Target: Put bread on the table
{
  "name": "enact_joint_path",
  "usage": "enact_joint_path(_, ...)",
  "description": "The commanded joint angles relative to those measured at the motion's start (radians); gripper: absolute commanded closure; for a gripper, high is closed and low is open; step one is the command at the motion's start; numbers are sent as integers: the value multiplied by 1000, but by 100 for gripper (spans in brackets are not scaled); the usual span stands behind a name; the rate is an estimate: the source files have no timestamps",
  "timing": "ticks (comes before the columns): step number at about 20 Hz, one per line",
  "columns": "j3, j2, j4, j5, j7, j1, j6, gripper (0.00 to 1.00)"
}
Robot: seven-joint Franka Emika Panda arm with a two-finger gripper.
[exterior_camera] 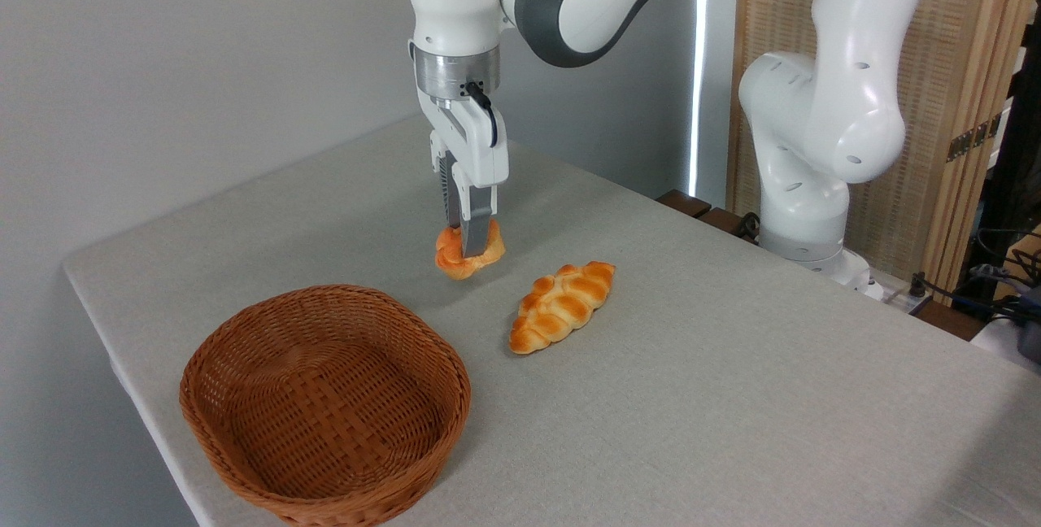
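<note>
Camera view shows the bread [469, 254], a small round golden-orange bun with a knotted, swirled top, pinched between the fingers of the end effector [469, 246]. It sits low over the light grey surface [732, 397]; whether it touches cannot be told. The white arm [463, 15] reaches down nearly vertically from above. A braided loaf [563, 305] lies just right, a wicker basket [325, 405] nearer the front.
</note>
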Motion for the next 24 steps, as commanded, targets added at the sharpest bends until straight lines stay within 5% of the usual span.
enact_joint_path(1,12,-8,-2,-16,-4,-14,0,19)
enact_joint_path(5,12,-8,-2,-16,-4,-14,0,14)
enact_joint_path(8,12,-8,-2,-16,-4,-14,0,2)
enact_joint_path(21,21,-16,16,-15,-23,-13,0,0)
enact_joint_path(24,53,-4,125,-6,-76,-7,-74,0)
